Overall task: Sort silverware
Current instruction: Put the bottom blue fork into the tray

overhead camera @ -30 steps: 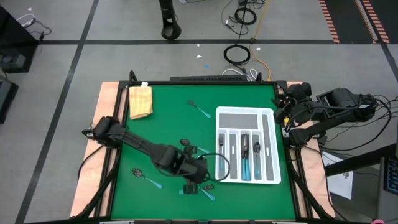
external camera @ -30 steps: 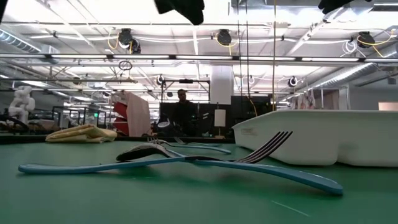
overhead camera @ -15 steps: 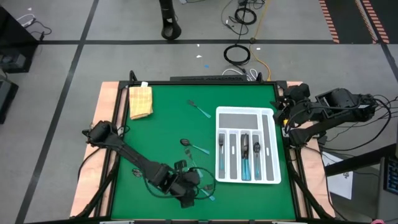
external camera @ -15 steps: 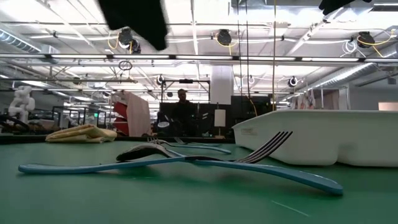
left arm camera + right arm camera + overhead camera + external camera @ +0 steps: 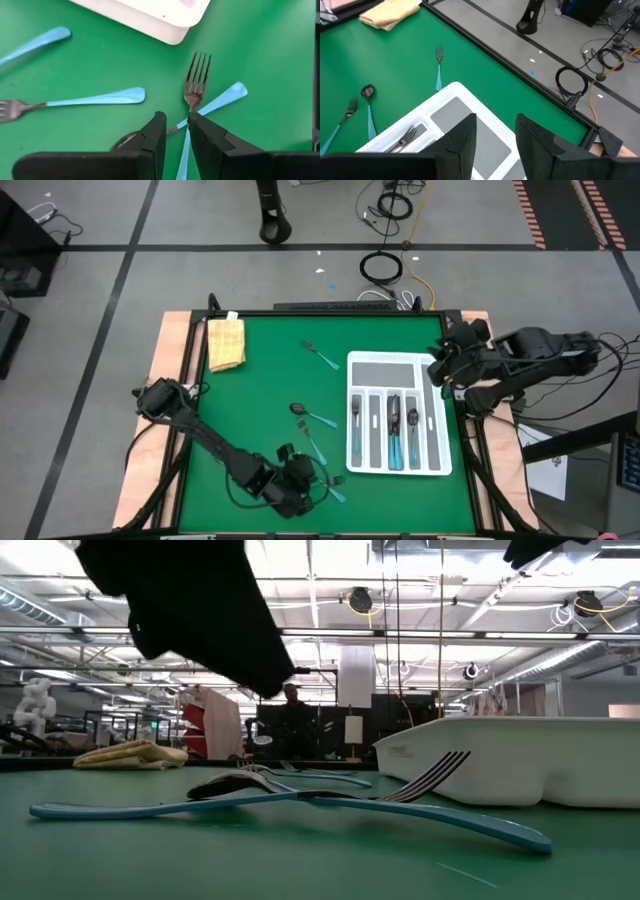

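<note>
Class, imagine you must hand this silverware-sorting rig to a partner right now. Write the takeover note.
Left end effector: open, empty, hovering over a crossed teal-handled metal fork and spoon beside the tray.
Right end effector: open, empty, above the white divided plastic tray's far corner.
Done: a few pieces lie in the tray's narrow slots.
Left: the crossed pair, a second fork and second spoon mid-table, a third fork farther off.
</note>
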